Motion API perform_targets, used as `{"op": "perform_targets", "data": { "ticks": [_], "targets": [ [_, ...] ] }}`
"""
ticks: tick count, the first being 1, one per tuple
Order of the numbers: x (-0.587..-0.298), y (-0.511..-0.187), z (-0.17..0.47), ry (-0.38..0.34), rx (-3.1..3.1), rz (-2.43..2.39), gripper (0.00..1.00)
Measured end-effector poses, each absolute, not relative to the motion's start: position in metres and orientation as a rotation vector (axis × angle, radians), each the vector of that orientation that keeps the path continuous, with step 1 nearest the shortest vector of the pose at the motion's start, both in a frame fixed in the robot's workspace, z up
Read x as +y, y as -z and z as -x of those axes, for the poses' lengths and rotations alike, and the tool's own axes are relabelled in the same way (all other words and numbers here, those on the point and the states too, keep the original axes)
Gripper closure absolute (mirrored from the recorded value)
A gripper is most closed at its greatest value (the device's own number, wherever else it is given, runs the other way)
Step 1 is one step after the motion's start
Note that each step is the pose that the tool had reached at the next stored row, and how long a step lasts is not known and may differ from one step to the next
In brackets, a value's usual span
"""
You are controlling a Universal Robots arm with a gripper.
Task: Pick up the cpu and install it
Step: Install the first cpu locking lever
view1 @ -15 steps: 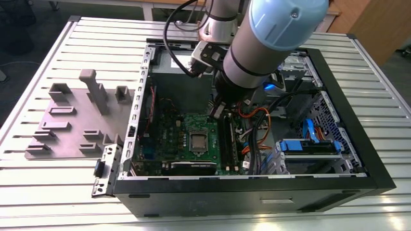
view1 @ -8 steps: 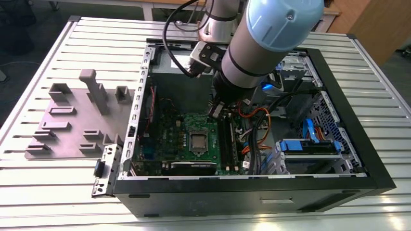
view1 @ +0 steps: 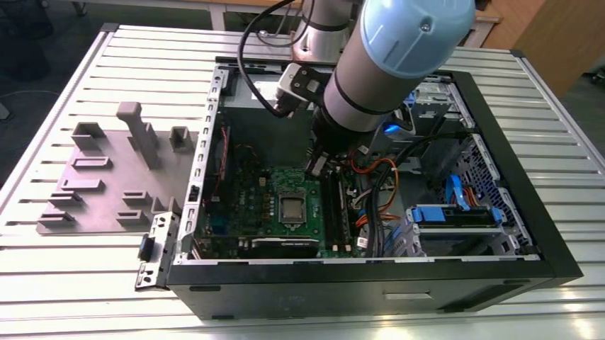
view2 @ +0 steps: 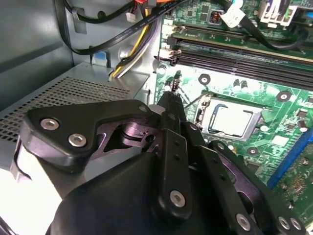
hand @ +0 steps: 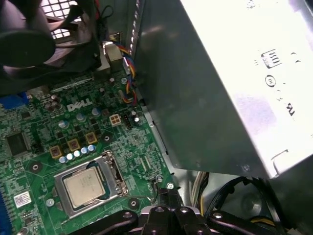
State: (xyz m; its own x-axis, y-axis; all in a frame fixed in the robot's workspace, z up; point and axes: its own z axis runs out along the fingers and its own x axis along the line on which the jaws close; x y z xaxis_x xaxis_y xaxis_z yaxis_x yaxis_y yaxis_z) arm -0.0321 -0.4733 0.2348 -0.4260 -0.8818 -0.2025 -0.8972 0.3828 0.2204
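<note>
The cpu [hand: 84,186] already sits in the motherboard [hand: 73,142] socket, w/ nothing over it. Gripper [view2: 171,98] hovers near it, holding nothing; fingers look narrow, approx. closed.

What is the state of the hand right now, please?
Hand: closed, holding nothing, poised above the board beside the chip seated in its socket.

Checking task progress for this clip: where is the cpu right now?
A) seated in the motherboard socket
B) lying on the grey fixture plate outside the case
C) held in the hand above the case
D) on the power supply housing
A: in both wrist views the cpu lies flat inside the socket bracket on the green motherboard, apart from the hand.
</note>
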Motion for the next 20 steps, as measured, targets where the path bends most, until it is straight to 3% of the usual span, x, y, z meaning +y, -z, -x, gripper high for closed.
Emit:
{"op": "perform_targets", "data": {
  "ticks": [20],
  "targets": [
    [-0.4819,-0.2347,0.0327,-0.448,2.571,1.665,0.89]
  ]
}}
